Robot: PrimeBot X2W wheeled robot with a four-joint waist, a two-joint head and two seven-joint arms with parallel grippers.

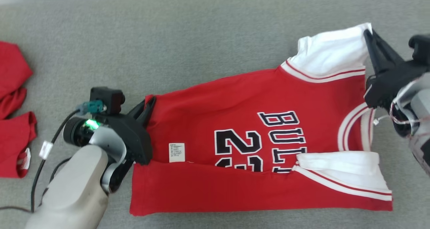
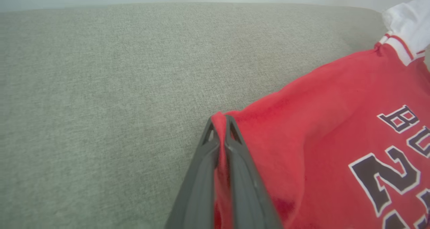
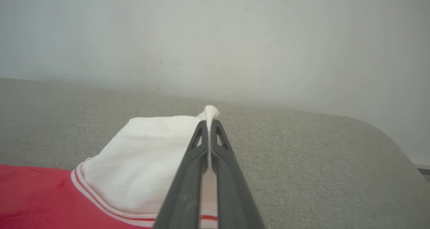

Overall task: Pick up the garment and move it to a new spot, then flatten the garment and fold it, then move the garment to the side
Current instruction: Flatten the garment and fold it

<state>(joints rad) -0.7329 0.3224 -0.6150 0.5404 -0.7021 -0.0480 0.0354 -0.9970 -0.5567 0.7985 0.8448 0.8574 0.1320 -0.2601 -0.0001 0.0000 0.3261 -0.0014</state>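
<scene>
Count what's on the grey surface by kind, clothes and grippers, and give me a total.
Red jersey: 1
Other red clothing, left edge: 1 heap
Grippers: 2 (left gripper, right gripper), each shut on the jersey
Total: 4

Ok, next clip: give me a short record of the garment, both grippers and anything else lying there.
garment: red and white jersey, spread on grey surface, near side folded over the print
left gripper: shut on the far hem corner
right gripper: shut on the far white sleeve tip
other: second red garment at the robot's left
</scene>
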